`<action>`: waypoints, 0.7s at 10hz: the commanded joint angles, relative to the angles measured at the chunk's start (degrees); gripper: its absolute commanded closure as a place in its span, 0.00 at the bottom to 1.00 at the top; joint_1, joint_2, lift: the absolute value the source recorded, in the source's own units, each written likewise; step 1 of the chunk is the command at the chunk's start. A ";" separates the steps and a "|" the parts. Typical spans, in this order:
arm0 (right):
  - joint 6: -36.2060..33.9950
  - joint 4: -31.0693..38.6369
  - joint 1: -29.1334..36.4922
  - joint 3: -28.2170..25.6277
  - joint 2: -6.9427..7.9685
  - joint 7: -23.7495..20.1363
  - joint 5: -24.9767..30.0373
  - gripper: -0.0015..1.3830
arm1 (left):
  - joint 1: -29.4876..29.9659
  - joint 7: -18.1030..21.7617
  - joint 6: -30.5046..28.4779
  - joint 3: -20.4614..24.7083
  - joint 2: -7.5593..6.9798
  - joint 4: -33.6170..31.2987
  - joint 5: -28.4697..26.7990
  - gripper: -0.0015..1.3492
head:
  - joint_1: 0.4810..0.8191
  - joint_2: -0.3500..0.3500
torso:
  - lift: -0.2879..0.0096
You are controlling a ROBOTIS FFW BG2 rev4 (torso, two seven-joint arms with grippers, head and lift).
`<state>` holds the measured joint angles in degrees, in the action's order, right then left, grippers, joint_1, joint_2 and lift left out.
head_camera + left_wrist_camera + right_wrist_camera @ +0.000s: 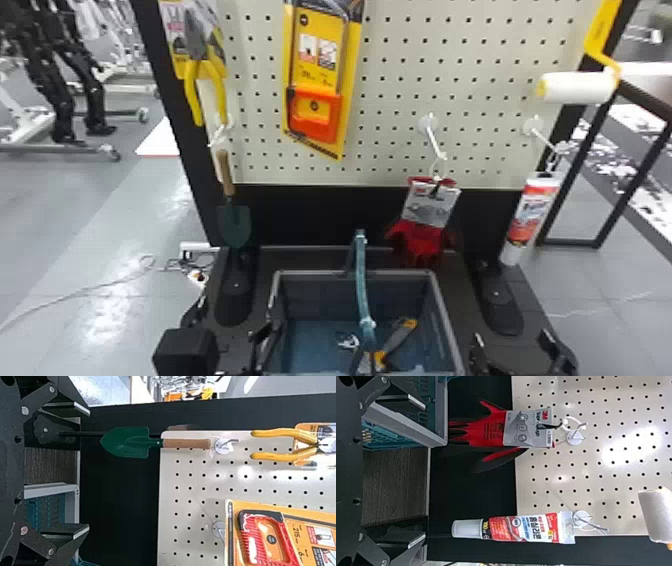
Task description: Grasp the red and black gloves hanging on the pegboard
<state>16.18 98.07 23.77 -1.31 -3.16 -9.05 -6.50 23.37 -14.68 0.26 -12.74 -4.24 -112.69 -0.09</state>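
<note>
The approach is probably only beginning: the right gripper [423, 471], gaping empty below and to the right of the red and black gloves [418, 242], is needing to close in, the left gripper [85, 469] gaping likewise.

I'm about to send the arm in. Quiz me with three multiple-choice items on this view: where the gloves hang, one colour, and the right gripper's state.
1. The red and black gloves hang:
A) left of the trowel
B) between the saw pack and the tube
C) right of the tube

2. The trowel's blade is:
A) green
B) orange
C) white

3. The right gripper is:
A) shut on the gloves
B) shut on the tube
C) open, holding nothing

Answers:
1 B, since their hook sits between those two on the pegboard.
2 A, since the blade shows green in the head and left wrist views.
3 C, since its jaws stand apart, short of the gloves.
</note>
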 commanded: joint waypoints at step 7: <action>-2.82 -1.57 -4.61 -0.18 -0.44 -2.46 -1.41 0.11 | -0.16 0.00 0.09 -0.09 -0.06 0.01 0.00 0.20 | 0.20 0.50 | 0.63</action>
<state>14.59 96.59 20.20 -1.41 -3.46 -11.44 -7.57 23.23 -14.69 0.33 -12.82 -4.30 -112.68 -0.09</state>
